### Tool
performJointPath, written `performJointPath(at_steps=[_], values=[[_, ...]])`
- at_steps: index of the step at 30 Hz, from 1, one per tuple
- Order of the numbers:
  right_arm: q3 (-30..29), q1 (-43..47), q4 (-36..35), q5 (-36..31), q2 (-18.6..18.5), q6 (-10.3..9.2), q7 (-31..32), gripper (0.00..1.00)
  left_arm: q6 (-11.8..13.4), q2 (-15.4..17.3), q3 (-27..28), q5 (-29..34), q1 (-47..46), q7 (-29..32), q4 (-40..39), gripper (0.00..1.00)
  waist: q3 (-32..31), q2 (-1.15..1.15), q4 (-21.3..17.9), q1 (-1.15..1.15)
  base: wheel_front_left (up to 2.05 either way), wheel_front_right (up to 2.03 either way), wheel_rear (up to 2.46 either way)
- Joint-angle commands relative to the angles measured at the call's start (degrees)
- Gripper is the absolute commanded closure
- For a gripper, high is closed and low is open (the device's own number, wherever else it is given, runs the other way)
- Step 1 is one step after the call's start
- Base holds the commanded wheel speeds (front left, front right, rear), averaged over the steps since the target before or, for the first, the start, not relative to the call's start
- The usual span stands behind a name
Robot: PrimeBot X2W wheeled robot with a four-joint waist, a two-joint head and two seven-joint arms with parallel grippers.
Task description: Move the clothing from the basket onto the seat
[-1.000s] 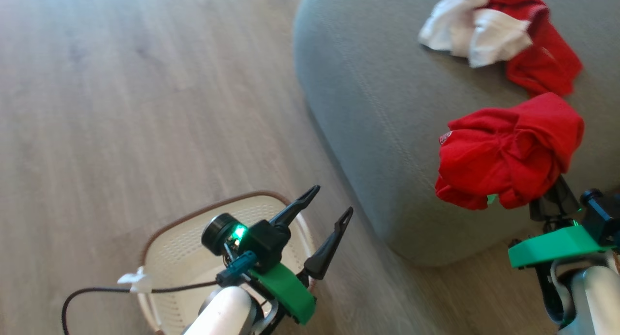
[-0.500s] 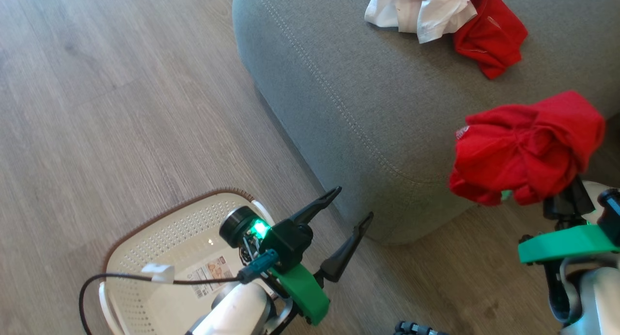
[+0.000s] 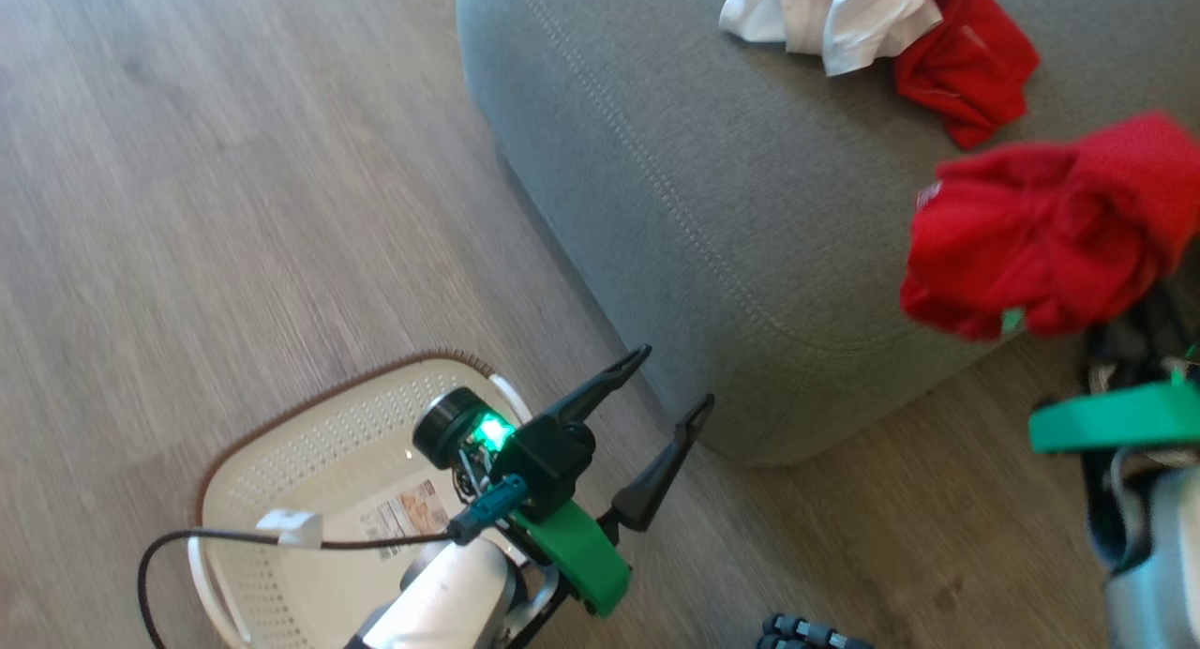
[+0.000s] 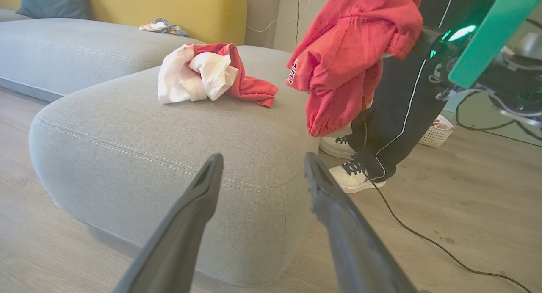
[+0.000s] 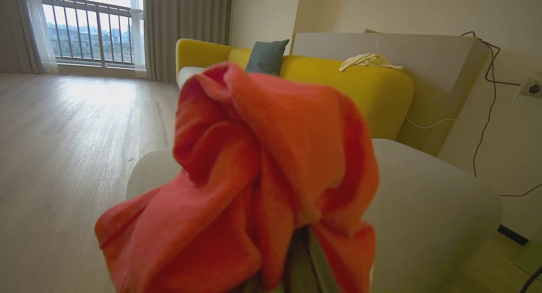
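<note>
Two garments make up the clothing: the red-and-white garment (image 3: 877, 25) lies crumpled on top of the seat (image 3: 656, 161), toward its far right, and the plain red garment (image 3: 1041, 232) hangs bunched in the air over the seat's near right edge, well apart from the first. The right gripper (image 5: 301, 259) is clamped on this red bundle from below, its dark fingers buried in the folds so that little of them shows. Whether the drooping hem brushes the cushion cannot be told. To the near left, on the wooden floor (image 3: 234, 208), stands the basket (image 3: 281, 452), just beside the seat's rounded corner, with the label sticker (image 3: 408, 513) showing on its bottom. The left gripper (image 3: 675, 377) hovers over the basket's right end with its two fingers spread wide and nothing between them, tips pointing at the seat's side. A black cable (image 3: 187, 541) loops across the basket to that arm. Past the seat's right side a person's dark trousers (image 4: 402, 106) and white shoes (image 4: 351, 176) stand on the floor, and a yellow sofa (image 4: 169, 9) rises farther back.
</note>
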Motion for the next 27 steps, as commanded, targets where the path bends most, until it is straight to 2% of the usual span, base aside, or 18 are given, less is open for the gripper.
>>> performJointPath(at_steps=[1, 14, 19, 24, 27], values=[[0.8, -3.3, -2.4, -0.2, -1.9, -0.01, -0.4, 1.00, -0.1, -0.1, 1.9, 0.5, -2.1, -0.3, -2.1, 0.00, 1.2, 0.00, 0.5, 0.00, 0.00, 0.00, 0.00], [-5.6, -24.1, -1.0, 3.0, -10.2, -0.01, -0.4, 1.00, -0.1, 1.7, -0.8, 3.6, -8.1, -0.3, -1.8, 0.00, 13.3, 0.00, 4.4, 0.00, 0.00, 0.00, 0.00], [-8.5, -32.7, 4.2, 5.8, -14.3, -0.01, -0.4, 1.00, -0.1, 2.1, -1.7, 4.3, -10.8, -0.3, -2.5, 0.00, 18.9, 0.00, 6.4, 0.00, 0.00, 0.00, 0.00], [-11.6, -39.0, 10.2, 5.5, -19.1, -0.01, -0.4, 1.00, -0.1, 1.9, -1.9, 5.1, -14.5, -0.3, -3.2, 0.00, 24.0, 0.00, 9.6, 0.00, 0.00, 0.00, 0.00], [-12.7, -41.9, 14.6, 4.3, -20.6, -0.01, -0.4, 1.00, -0.1, 1.7, -2.0, 5.5, -16.0, -0.3, -3.4, 0.00, 26.1, 0.00, 11.1, 0.00, 0.00, 0.00, 0.00]])
